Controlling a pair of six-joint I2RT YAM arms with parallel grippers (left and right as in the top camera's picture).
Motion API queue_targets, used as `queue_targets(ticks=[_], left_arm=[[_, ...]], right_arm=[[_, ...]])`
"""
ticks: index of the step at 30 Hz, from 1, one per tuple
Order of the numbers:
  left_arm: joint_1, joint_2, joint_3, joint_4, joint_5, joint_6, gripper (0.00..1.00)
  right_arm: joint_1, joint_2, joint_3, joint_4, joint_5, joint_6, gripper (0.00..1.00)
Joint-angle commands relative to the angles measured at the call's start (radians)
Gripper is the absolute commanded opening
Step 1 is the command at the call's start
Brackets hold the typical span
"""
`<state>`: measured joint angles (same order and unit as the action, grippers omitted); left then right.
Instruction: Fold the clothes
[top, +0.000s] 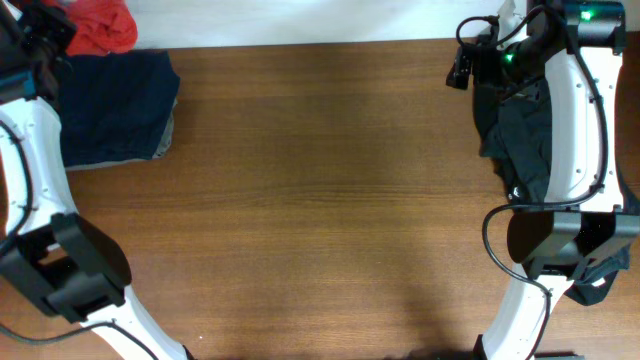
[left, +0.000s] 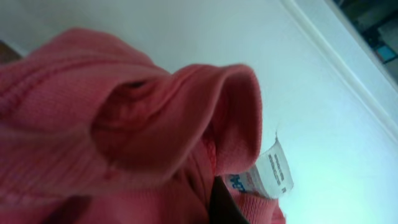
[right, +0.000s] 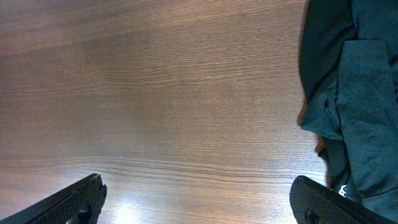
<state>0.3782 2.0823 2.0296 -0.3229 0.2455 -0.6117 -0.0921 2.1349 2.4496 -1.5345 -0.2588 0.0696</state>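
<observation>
— At the far-left corner of the worktop (top: 320, 200), what does the left tool (top: 47, 32) carry?

— The red garment (left: 124, 124), bunched there beside the folded navy garment (top: 115, 105). Left wrist view: red knit and its white label (left: 272, 172) fill about half the frame. That tool's tips are hidden, but it pinches the cloth and holds it up.

— And the right side?

— On the right tool (right: 199, 208), the fingers (right: 78, 199) are spread wide, holding nothing, over wood. The dark garment (right: 360, 93) lies crumpled just beside it, at the right edge of the worktop.

— Which step is in hand?

— Judged from the layout: one item is folded, the red and the dark ones are not yet. The middle of the worktop is the likely folding ground.

— How is it done well?

— Bring one garment to the middle. Take it at two edge points, hem corners or shoulders, rather than at a bunched fold. Spread it flat before making any crease. The label probably marks the neckline, so use it for orientation. Fold towards the centre, press each crease against the wood, then stack it on the navy item, edges aligned.
</observation>
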Motion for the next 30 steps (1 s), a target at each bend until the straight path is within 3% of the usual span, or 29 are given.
queue_targets(ticks=[1, 9, 15, 16, 17, 24, 27, 30], left_arm=[[0.011, 0.063, 0.026, 0.001, 0.029, -0.006, 0.01], [0.039, 0.085, 0.026, -0.385, 0.027, 0.003, 0.01], [0.134, 0.085, 0.026, -0.629, -0.006, 0.006, 0.04], [0.168, 0.085, 0.026, -0.680, 0.002, 0.006, 0.66], [0.201, 0.085, 0.026, -0.730, 0.002, 0.006, 0.99], [0.299, 0.085, 0.027, -0.822, 0.220, 0.298, 0.99], [0.286, 0.085, 0.027, -0.786, 0.345, 0.439, 0.99], [0.240, 0.085, 0.027, -0.709, 0.359, 0.543, 0.98]], right_arm=[[0.001, 0.000, -0.006, -0.003, 0.009, -0.010, 0.99], [0.001, 0.000, -0.006, 0.001, 0.009, -0.010, 0.99], [0.001, 0.000, -0.006, 0.002, 0.009, -0.011, 0.99], [0.001, 0.000, -0.006, 0.002, 0.009, -0.011, 0.99], [0.001, 0.000, -0.006, 0.004, 0.009, -0.011, 0.99], [0.001, 0.002, -0.006, 0.006, 0.009, -0.010, 0.99], [0.002, 0.014, -0.006, 0.006, 0.005, -0.010, 0.99], [0.007, 0.036, -0.006, 0.005, 0.002, -0.010, 0.99]])
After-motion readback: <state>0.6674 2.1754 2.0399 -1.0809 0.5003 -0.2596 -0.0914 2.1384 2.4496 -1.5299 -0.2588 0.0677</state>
